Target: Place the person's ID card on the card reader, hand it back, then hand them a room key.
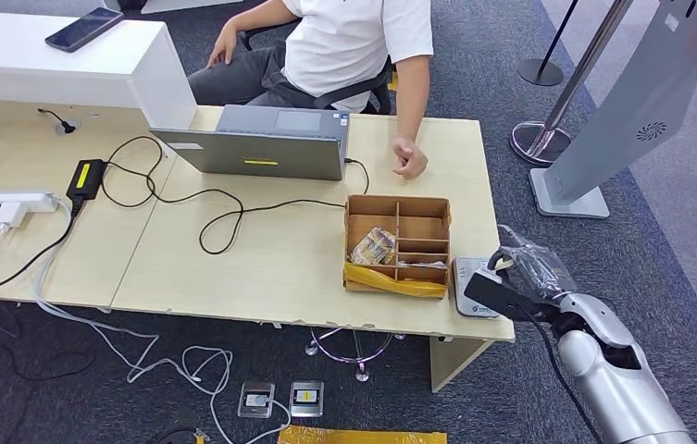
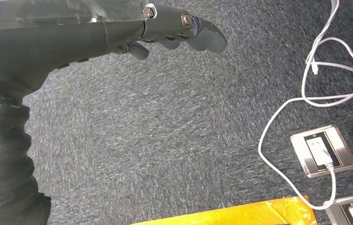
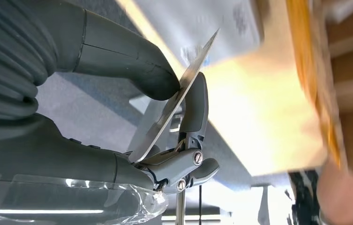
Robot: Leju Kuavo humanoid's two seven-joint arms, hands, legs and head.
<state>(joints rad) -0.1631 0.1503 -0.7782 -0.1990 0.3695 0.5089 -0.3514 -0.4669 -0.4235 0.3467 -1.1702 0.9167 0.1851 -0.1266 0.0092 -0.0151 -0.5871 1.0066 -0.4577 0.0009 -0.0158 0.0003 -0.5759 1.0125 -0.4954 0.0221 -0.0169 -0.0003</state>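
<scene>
Card: I see the ID card [image 3: 180, 101] pinched edge-on between the thick thumb and a darker finger of my right hand [image 3: 132, 117]; it looks thin and pale, its face too blurred for me to read.
Right hand: from the head view I have it [image 1: 517, 274] at the near right corner of the desk [image 1: 280, 259], over the card reader [image 1: 474, 287]; I cannot tell whether the card touches the reader.
Card reader: small grey pad just beside the cardboard box [image 1: 398, 244], on the side toward my right arm.
Box: open-topped, split into compartments, yellow tape along its near edge; one compartment holds something crinkled, and I cannot make out what.
Left hand: I see it [image 2: 165, 35] hanging over grey carpet, fingers curled a little and apart, gripping nothing.
Floor: white cable [image 2: 305, 108] looping to a metal floor socket [image 2: 323, 151].
Person: seated behind the desk in a white shirt, one hand [image 1: 409, 159] resting in a fist on the desk top beyond the box.
Desk: grey laptop [image 1: 266, 143] with a black cable trailing across the wood, and a phone [image 1: 84, 29] on the white counter behind.
</scene>
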